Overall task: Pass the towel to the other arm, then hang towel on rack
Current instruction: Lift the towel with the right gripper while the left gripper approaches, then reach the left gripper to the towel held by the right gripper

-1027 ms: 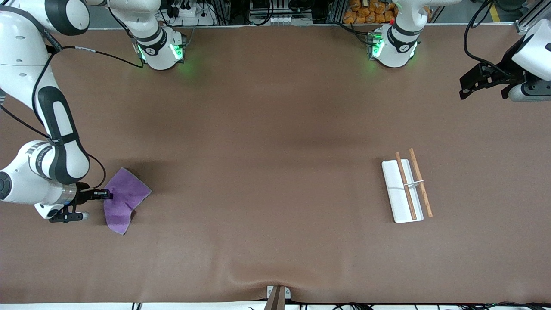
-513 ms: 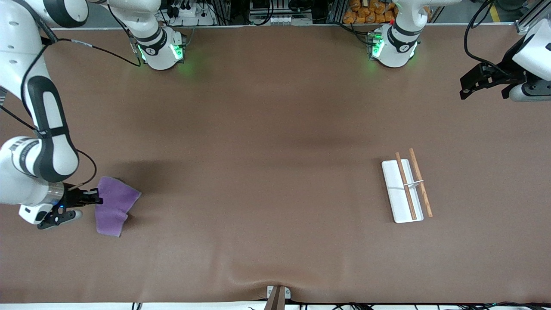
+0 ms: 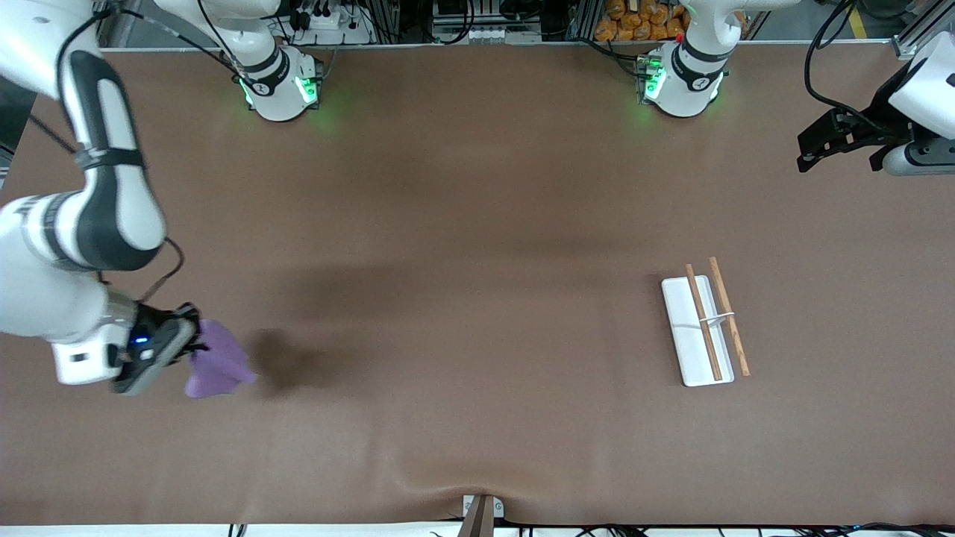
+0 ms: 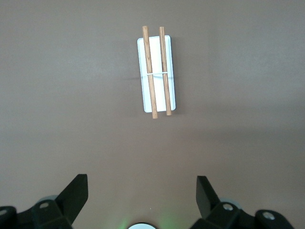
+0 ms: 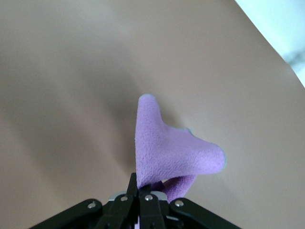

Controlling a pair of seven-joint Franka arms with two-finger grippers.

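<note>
The purple towel (image 3: 218, 364) hangs bunched from my right gripper (image 3: 192, 349), which is shut on one of its edges. It is off the table at the right arm's end and casts a shadow on the mat beside it. In the right wrist view the towel (image 5: 167, 148) folds over just past the pinched right gripper (image 5: 141, 187). The rack (image 3: 683, 328), a white base with two brown rods, lies toward the left arm's end. My left gripper (image 3: 804, 153) waits open and empty, high over that end; its wrist view shows the rack (image 4: 157, 90) past the spread left gripper (image 4: 141, 191).
A brown mat (image 3: 462, 261) covers the whole table, with a ripple at its near edge by a small bracket (image 3: 481, 513). Both arm bases (image 3: 280, 86) stand along the edge farthest from the front camera.
My right gripper has risen with the towel, which has left the table and gathered from a spread sheet into a hanging bunch. The left arm has not moved.
</note>
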